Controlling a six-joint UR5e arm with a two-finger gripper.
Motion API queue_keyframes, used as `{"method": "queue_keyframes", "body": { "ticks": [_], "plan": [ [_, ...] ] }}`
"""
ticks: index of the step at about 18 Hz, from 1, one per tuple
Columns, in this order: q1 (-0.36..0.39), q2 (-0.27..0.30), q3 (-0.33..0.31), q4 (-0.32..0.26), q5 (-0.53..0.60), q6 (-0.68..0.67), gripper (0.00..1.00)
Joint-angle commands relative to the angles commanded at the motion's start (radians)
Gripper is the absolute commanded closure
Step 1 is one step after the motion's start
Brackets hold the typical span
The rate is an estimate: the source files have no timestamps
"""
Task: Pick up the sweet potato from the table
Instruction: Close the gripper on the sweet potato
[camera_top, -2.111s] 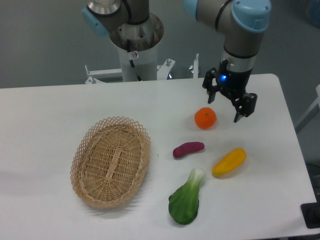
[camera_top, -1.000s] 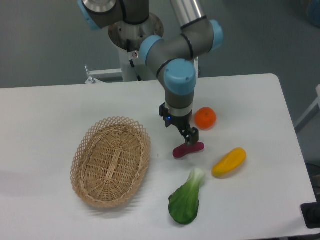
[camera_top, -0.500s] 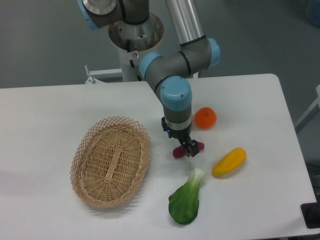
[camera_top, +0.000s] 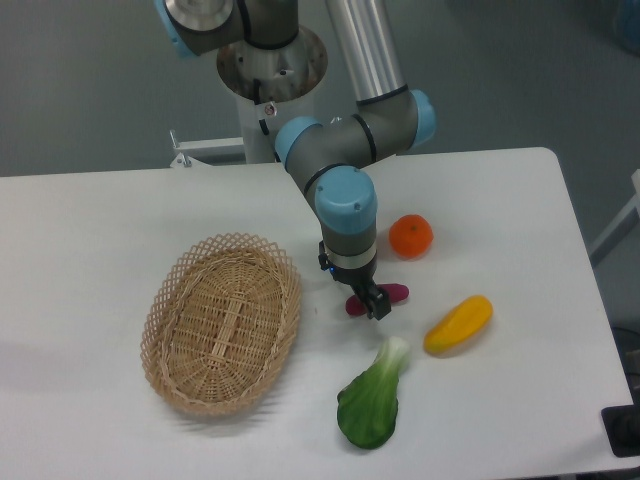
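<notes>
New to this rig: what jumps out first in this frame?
The arm dominates: its gripper is down at mid-table, right over the purple sweet potato, whose ends poke out either side; whether the jaws have closed is hard to tell. Around it sit a bright orange behind, a yellow vegetable to the right, a leafy green in front, and a big wicker basket left.

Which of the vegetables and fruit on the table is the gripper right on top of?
The purple sweet potato: the gripper covers its middle, while orange, yellow vegetable and bok choy lie apart.
</notes>
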Motion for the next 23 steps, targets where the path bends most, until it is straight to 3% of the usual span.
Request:
{"method": "queue_keyframes", "body": {
  "ticks": [6,8,13,20,23],
  "plan": [
    [0.000,0.002,0.002,0.002,-0.002,0.002,0.59],
    [0.000,0.005,0.005,0.002,-0.002,0.005,0.63],
    [0.005,0.038,0.023,0.000,-0.012,0.017,0.65],
    [0.011,0.100,0.106,-0.023,-0.049,0.002,0.65],
    [0.028,0.109,0.194,-0.113,-0.103,-0.021,0.65]
  ]
}}
